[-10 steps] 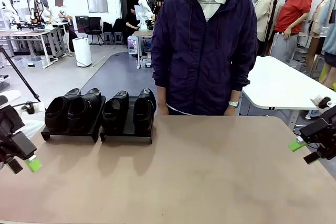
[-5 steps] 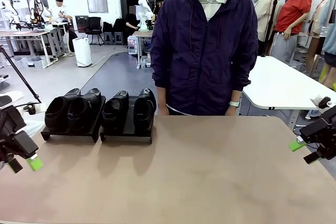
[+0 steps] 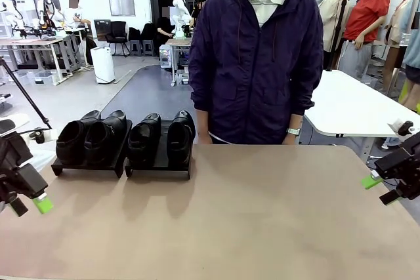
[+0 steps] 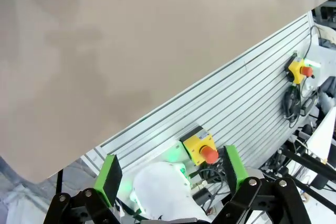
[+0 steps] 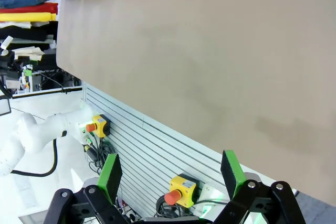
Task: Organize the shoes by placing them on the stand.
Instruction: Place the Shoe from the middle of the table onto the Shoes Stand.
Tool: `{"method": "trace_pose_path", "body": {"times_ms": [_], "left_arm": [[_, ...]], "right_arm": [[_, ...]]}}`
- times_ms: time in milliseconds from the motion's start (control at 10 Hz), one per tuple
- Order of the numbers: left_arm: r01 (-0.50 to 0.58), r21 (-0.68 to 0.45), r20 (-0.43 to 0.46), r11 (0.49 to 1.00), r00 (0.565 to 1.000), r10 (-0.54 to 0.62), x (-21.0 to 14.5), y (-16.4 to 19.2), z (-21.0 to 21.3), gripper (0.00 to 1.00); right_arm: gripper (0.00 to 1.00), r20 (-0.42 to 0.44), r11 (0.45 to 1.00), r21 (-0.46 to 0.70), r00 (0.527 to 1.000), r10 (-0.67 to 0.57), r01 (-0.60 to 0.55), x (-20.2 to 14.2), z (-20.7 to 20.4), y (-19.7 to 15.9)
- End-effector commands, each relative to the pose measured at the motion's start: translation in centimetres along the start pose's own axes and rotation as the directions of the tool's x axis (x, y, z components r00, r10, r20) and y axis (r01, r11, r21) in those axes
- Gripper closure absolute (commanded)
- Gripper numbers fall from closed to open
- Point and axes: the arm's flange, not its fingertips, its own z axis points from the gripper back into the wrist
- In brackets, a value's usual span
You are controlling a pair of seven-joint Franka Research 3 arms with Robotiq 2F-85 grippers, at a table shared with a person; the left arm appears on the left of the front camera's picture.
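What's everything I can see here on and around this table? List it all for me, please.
shoes: four, glossy black, in two pairs on the stand, far-left of the table.
stand: two low black trays, side by side.
table: one, tan.
emergency stop buttons: yellow boxes with red buttons, on the ribbed panel below the table edge.
person: one, purple jacket, standing at the far side.
left gripper: black with green pads, open, at the near-left edge.
right gripper: same, open, at the right edge.
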Motion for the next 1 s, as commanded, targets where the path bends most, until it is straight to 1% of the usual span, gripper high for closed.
{"method": "trace_pose_path", "body": {"times_ms": [0,900], "left_arm": [[0.018,-0.018,0.001,1.000,1.000,-0.018,-0.46,0.09,-0.19,0.00],[0.018,-0.018,0.001,1.000,1.000,-0.018,-0.46,0.09,-0.19,0.00]], "right_arm": [[0.00,0.017,0.999,0.030,1.000,0.025,-0.025,0.13,0.02,-0.04],[0.00,0.017,0.999,0.030,1.000,0.025,-0.025,0.13,0.02,-0.04]]}}
